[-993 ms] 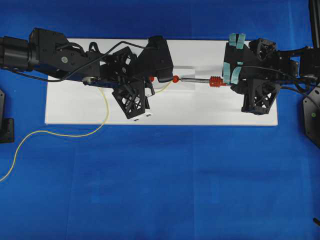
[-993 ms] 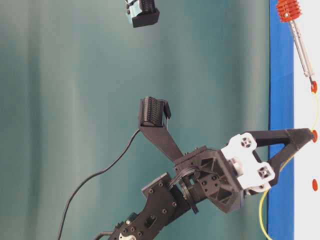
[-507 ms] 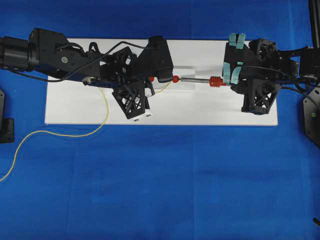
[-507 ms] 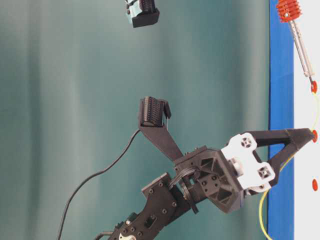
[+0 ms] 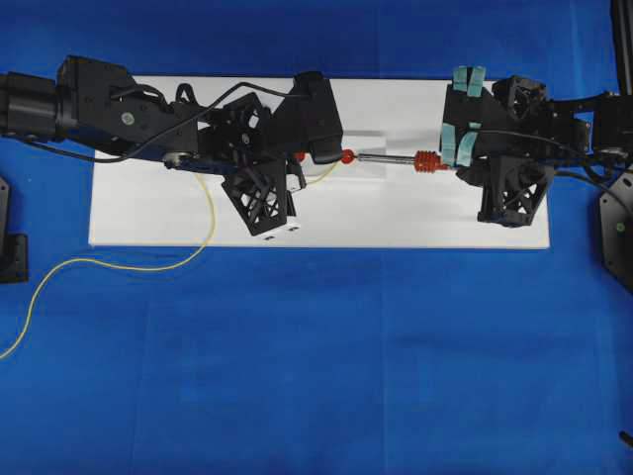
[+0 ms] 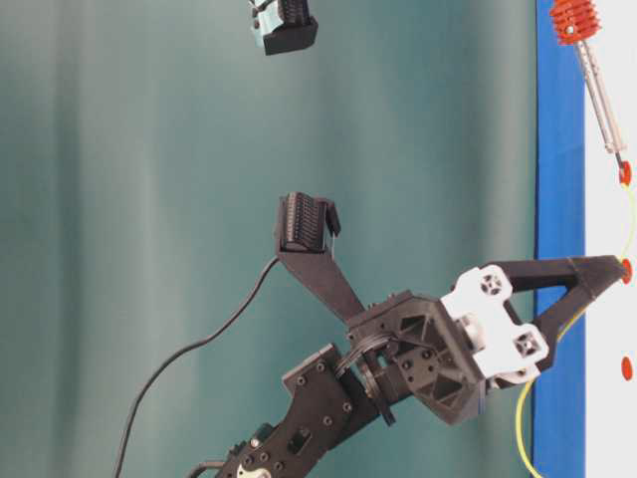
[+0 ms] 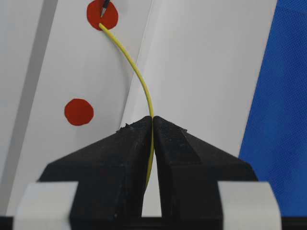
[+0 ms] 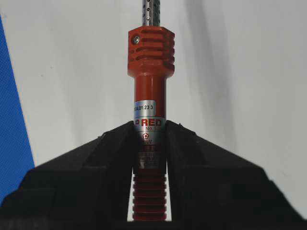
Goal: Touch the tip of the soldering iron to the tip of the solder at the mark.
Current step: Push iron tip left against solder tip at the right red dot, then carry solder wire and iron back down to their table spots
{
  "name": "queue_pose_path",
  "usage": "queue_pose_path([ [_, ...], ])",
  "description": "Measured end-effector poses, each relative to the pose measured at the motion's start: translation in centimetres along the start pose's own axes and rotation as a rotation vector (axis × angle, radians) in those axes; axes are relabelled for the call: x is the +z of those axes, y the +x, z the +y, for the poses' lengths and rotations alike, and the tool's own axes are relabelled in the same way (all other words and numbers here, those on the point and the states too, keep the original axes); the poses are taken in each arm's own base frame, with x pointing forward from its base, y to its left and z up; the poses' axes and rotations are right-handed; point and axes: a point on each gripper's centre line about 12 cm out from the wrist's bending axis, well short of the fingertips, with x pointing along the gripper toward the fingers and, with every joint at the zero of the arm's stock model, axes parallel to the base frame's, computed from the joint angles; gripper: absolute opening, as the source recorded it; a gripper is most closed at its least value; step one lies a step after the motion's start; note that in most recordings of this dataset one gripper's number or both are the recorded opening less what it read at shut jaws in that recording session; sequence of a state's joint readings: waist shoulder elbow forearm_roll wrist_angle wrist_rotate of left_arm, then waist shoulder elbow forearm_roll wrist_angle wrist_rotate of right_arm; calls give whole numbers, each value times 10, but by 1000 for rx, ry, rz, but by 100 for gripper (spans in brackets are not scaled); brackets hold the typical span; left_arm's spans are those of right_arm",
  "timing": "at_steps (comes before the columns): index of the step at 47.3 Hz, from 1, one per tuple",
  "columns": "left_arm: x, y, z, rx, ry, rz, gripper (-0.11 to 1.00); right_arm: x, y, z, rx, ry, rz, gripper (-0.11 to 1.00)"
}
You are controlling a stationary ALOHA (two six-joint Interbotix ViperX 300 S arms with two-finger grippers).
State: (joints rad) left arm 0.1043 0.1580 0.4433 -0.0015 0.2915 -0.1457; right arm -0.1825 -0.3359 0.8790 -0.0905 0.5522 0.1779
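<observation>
The task looks to be at its closing step — contact. In the left wrist view the left gripper [image 7: 152,120] has its jaws pinched on the solder [image 7: 136,76], whose free end curves up to the red mark [image 7: 102,15] on the white sheet [image 7: 201,62]. There the dark tip of the soldering iron [image 8: 149,96] meets it, or very nearly. The right gripper [image 8: 149,132] clamps the iron's body. Any next move — if needed — calls for only a slight nudge, both grips kept firm.

Both arms reach inward, left gripper [image 7: 152,125] and right gripper [image 8: 149,132] clamped.
</observation>
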Motion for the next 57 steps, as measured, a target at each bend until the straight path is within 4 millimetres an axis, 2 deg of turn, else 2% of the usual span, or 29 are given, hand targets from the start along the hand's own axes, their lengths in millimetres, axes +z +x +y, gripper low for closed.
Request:
queue_pose_path([
  [14, 4, -3, -1, -2, 12, -12, 2, 0, 0, 0, 0, 9, -1, 7],
  [24, 2, -42, -2, -11, 16, -64, 2, 0, 0, 0, 0, 13, 0, 6],
  [29, -6, -66, -2, -18, 17, -100, 2, 0, 0, 0, 0, 13, 0, 6],
  [34, -16, -82, 0, -23, 10, -125, 2, 1, 0, 0, 1, 13, -3, 7],
  [47, -39, -99, 3, -31, 7, -174, 2, 1, -2, 0, 1, 14, -14, 7],
  [57, -47, -106, 4, -33, 6, -187, 2, 2, -30, -1, 14, 34, -115, 6],
])
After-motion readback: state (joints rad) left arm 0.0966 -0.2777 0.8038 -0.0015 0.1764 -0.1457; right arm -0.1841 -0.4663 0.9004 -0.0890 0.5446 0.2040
